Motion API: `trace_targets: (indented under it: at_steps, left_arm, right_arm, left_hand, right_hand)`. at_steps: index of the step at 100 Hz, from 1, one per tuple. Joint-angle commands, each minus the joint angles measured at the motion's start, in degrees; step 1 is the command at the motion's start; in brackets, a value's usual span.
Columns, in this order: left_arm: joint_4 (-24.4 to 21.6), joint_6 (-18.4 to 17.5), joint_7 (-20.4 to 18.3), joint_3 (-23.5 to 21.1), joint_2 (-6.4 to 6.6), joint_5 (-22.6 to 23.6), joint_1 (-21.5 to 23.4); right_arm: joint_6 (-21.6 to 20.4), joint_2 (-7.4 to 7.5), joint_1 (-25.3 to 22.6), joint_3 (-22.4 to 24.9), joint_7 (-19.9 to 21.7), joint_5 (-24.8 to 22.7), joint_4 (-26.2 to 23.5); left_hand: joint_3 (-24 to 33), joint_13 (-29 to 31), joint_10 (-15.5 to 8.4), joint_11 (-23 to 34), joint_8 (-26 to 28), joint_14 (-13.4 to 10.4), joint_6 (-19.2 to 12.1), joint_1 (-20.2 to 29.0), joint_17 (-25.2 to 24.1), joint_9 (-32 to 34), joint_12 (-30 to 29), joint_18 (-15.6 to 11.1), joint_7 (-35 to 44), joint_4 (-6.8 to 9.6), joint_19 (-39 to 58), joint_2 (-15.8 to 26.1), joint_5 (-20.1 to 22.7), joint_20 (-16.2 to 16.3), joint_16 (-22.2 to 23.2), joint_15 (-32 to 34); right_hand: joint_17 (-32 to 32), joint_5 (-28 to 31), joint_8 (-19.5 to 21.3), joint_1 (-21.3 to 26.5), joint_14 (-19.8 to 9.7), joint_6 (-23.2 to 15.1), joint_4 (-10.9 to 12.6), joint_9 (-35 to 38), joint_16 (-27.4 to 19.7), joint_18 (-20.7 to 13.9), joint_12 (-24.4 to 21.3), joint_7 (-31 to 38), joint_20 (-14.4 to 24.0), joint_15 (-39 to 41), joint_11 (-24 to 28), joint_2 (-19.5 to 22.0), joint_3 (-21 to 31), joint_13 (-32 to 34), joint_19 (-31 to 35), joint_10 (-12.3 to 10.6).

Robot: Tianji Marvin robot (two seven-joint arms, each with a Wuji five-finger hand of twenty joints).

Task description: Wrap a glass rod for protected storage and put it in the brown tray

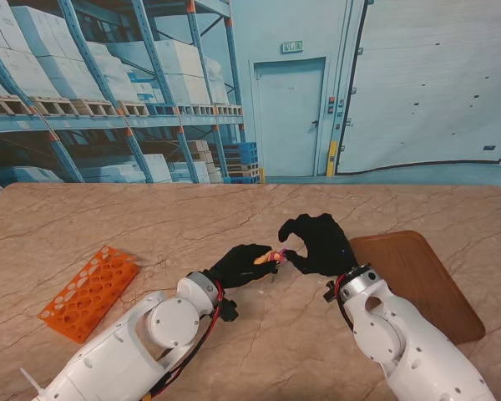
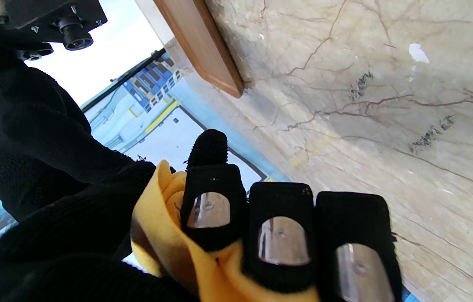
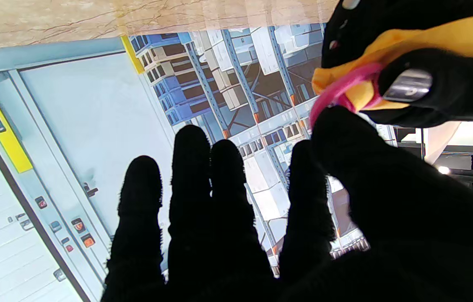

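Observation:
My left hand (image 1: 242, 266) is shut on a rolled yellow cloth (image 1: 263, 258) held just above the table's middle. Its fingers (image 2: 280, 235) curl over the yellow cloth (image 2: 161, 235). No glass rod shows; the cloth hides whatever is inside. A pink band (image 3: 341, 90) loops around the end of the yellow cloth (image 3: 429, 37). My right hand (image 1: 321, 244) sits right beside that end with its fingers (image 3: 211, 209) curved and part open. Its thumb (image 3: 345, 147) touches the pink band. The brown tray (image 1: 426, 284) lies flat at the right, behind my right hand.
An orange test-tube rack (image 1: 89, 292) lies on the marble table (image 1: 150, 225) at the left, beside my left arm. The corner of the brown tray (image 2: 203, 42) shows in the left wrist view, near the table's edge.

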Motion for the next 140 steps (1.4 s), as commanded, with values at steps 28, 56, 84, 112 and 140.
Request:
trace_targets:
  at_steps: [28,56,84,112,140]
  left_arm:
    - [-0.9,0.41,-0.21,0.1,-0.28,-0.13,0.49]
    - [-0.96,0.54,0.0,0.09,-0.31,0.0,0.55]
    - [-0.96,0.55,0.08,0.05,-0.38,-0.27,0.58]
    - [-0.94,0.51,0.28,-0.02,-0.45,-0.39,0.63]
    - [-0.92,0.46,0.58,-0.05,-0.54,-0.42,0.7]
  right_arm:
    - [0.69,-0.23,0.06,-0.23,0.2,-0.28,-0.07]
    - [0.42,-0.28,0.07,-0.23,0.25,0.04,0.0]
    - [0.91,-0.65,-0.22,-0.28,1.38,2.37,-0.43]
    - [1.19,-0.64,-0.48,-0.47,3.18,3.63,-0.81]
    - [1.39,-0.51,-1.07,-0.42,6.63,5.74,-1.78]
  left_hand:
    - [-0.51,0.68,-1.84,2.07,-0.79,2.61,-2.32,0.89,1.54,2.68,0.4,-3.31,2.2,-1.37,14.91,-0.55,0.77,2.07,1.0,6.09]
    - [-1.0,0.68,-1.84,2.09,-0.79,2.61,-2.23,1.05,1.52,2.67,0.36,-3.14,2.04,-1.39,14.91,-0.2,0.68,1.97,0.98,6.1]
    - [-1.26,0.67,-1.69,2.0,-0.7,2.61,-2.18,1.14,1.51,2.68,0.31,-3.02,2.0,-1.41,14.91,-0.05,0.67,1.87,0.97,6.1]
    - [-1.41,0.67,-1.69,2.0,-0.62,2.62,-2.06,1.14,1.49,2.68,0.31,-2.91,2.01,-1.43,14.91,0.13,0.63,1.8,0.97,6.1]
    - [-1.55,0.67,-1.69,2.0,-0.53,2.64,-1.99,1.19,1.49,2.68,0.31,-2.87,2.06,-1.43,14.91,0.22,0.58,1.72,0.96,6.08]
  right_hand:
    - [-1.04,4.39,9.76,0.21,-0.58,-6.03,-0.51,-4.0,-1.04,-0.75,0.93,12.39,-0.8,0.59,2.04,-1.07,-1.11,-2.37,0.73,1.11]
    - [-1.19,12.87,-3.49,-0.94,-0.05,-0.75,0.53,-2.68,-1.14,-0.25,0.02,1.06,-0.87,0.23,-0.09,5.16,-5.89,-2.09,0.6,0.42]
    - [-0.99,12.14,-9.32,-0.39,0.22,3.75,1.76,-0.7,-0.98,-0.18,-0.25,-3.39,-0.66,0.17,-0.92,5.56,-6.1,-1.57,0.6,0.57]
    - [-0.79,13.54,-11.11,0.3,0.25,4.88,1.25,0.26,-0.93,-0.21,-0.37,-4.96,-0.53,0.02,-1.31,6.14,-5.85,-1.3,0.61,0.16]
    - [-0.37,11.84,-11.55,1.98,-1.22,3.84,0.79,0.65,-1.49,-1.02,-0.87,-6.68,-0.5,-2.14,-2.83,4.63,-3.53,-0.82,0.05,-1.26]
